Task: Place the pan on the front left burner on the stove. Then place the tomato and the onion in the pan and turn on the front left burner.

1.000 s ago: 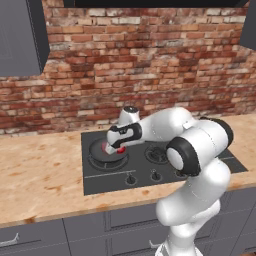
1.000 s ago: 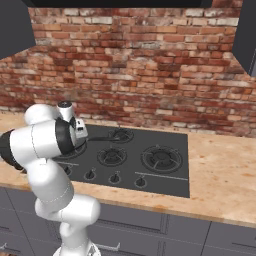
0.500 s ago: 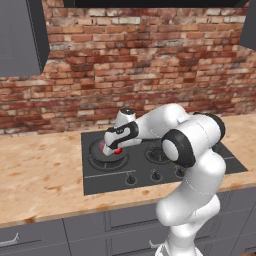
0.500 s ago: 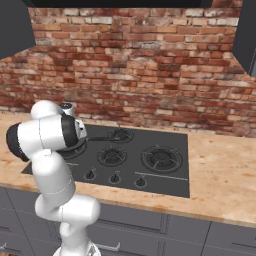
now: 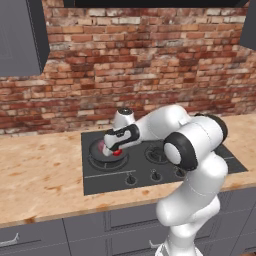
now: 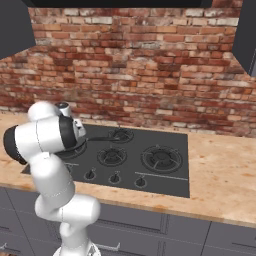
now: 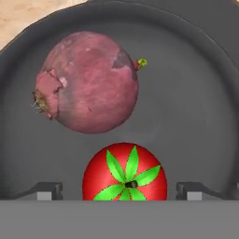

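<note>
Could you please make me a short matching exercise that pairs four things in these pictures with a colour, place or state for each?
Things:
1. tomato
2. onion
3. pan
4. gripper

Descriptions:
A. dull reddish-purple, lying in the pan beyond the tomato in the hand view
B. dark grey, sitting on the stove and holding both vegetables
C. bright red with a green star-shaped top
D. jaws spread wide to either side of the tomato, clear of it

Pairs: 1-C, 2-A, 3-B, 4-D
</note>
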Tool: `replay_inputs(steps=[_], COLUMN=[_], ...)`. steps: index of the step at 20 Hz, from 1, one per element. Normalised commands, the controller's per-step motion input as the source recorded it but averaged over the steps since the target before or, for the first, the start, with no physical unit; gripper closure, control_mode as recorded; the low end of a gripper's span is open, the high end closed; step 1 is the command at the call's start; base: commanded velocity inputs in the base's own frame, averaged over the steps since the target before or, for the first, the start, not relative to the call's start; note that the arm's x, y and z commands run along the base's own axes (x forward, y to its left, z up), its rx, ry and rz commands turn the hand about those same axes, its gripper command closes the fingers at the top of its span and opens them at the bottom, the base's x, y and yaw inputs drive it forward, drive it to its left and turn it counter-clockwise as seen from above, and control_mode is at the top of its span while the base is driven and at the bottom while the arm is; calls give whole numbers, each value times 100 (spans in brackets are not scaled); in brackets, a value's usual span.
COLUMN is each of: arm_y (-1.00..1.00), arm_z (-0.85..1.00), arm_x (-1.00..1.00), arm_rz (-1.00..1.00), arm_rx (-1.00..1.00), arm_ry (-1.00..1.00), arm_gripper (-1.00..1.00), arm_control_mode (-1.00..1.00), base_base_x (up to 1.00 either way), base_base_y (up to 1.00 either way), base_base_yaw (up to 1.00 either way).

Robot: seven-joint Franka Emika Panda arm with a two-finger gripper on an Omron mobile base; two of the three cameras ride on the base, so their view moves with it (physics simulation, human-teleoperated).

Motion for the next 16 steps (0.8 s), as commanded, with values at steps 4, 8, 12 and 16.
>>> replay_inputs(steps=[4, 8, 12, 16], arm_y=[0, 0, 0, 0], arm_z=[52, 66, 61, 35], arm_x=[-33, -40, -54, -59], arm_rz=[0, 0, -5, -14], arm_rx=[0, 0, 0, 0], arm_ry=[-10, -7, -5, 0], arm_gripper=[-100, -100, -100, -100], arm_control_mode=[-100, -100, -100, -100], base_base_x=[0, 0, 0, 0], base_base_y=[0, 0, 0, 0], base_base_yaw=[0, 0, 0, 0])
